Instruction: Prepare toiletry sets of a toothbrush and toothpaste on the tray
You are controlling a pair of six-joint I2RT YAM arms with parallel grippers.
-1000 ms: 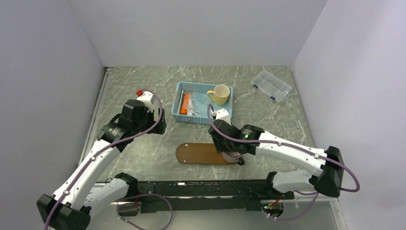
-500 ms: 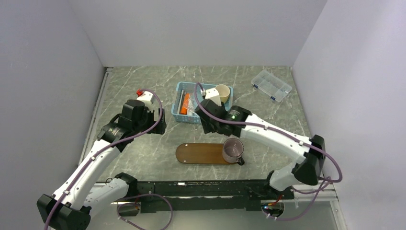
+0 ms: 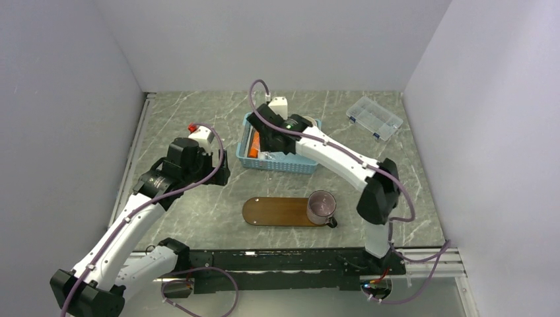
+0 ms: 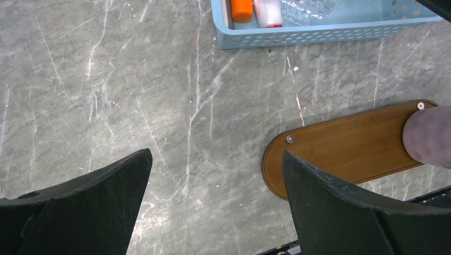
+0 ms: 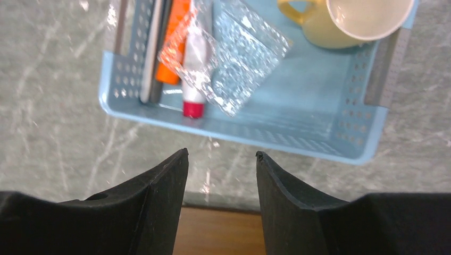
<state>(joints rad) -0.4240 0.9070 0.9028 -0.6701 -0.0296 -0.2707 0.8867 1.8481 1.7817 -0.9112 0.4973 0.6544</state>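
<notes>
The dark wooden tray [image 3: 277,212] lies near the front edge, with a purple-grey mug [image 3: 321,206] standing on its right end. A whitish toothbrush [image 5: 151,48] and a grey toothbrush [image 5: 163,42] lie along the left side of the blue basket [image 5: 298,114]. Beside them are an orange toothpaste tube [image 5: 176,37] and a white toothpaste tube with a red cap [image 5: 194,64], the white one partly under a clear bag. My right gripper [image 5: 220,155] is open and empty, above the basket's near left part [image 3: 263,142]. My left gripper [image 4: 215,154] is open and empty over bare table, left of the tray [image 4: 345,149].
A yellow cup [image 5: 351,21] lies in the basket's right part. A clear compartment box [image 3: 374,117] sits at the back right. The left wrist view shows the basket's near wall [image 4: 319,33] and the mug [image 4: 428,135].
My right gripper has left the mug on the tray's right end and moved back and left, to above the blue basket. The left arm has not moved.
</notes>
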